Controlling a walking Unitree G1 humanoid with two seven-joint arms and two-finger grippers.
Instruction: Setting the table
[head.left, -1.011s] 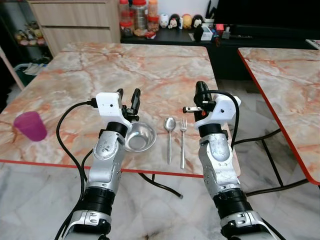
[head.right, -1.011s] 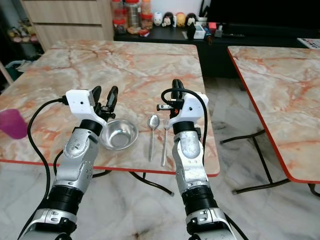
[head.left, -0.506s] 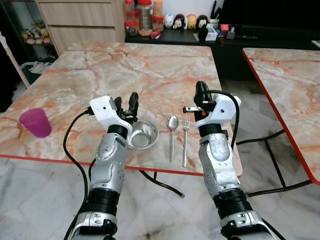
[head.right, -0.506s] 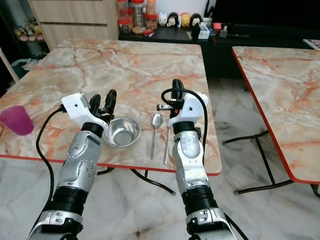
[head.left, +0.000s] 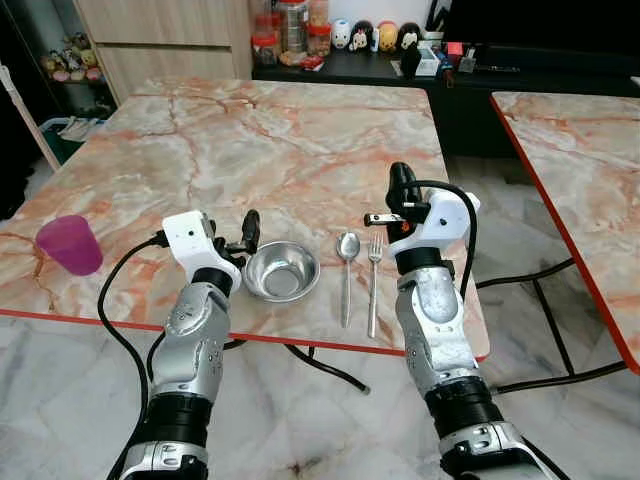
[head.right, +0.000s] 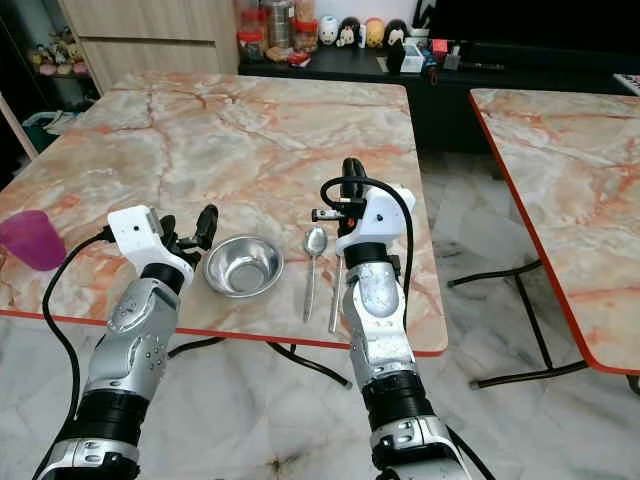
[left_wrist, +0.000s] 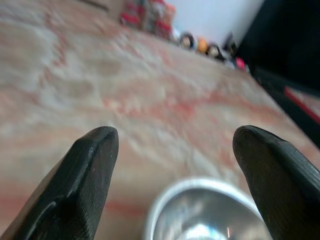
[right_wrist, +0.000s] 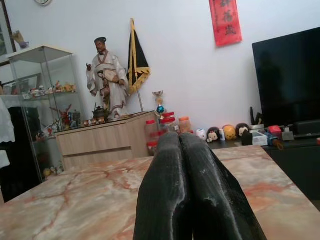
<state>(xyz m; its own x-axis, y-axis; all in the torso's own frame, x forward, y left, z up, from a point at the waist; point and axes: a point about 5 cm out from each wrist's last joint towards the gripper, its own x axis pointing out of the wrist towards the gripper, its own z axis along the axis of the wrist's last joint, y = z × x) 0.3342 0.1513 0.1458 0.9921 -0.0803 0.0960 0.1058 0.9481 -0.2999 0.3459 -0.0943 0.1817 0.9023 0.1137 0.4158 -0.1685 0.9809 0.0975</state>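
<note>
Currently your left gripper (head.left: 246, 236) hangs released beside the bowl (head.left: 282, 271), your right gripper (head.left: 399, 187) clenched empty; a careless sweep shoves the bowl into the spoon (head.left: 346, 264).

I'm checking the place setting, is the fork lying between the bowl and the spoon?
No, the spoon lies between the bowl and the fork, which is farthest right.

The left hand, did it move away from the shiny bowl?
Yes. The left hand was over the bowl before; now it sits beside the bowl's left rim, toward the purple cup, fingers open.
</note>
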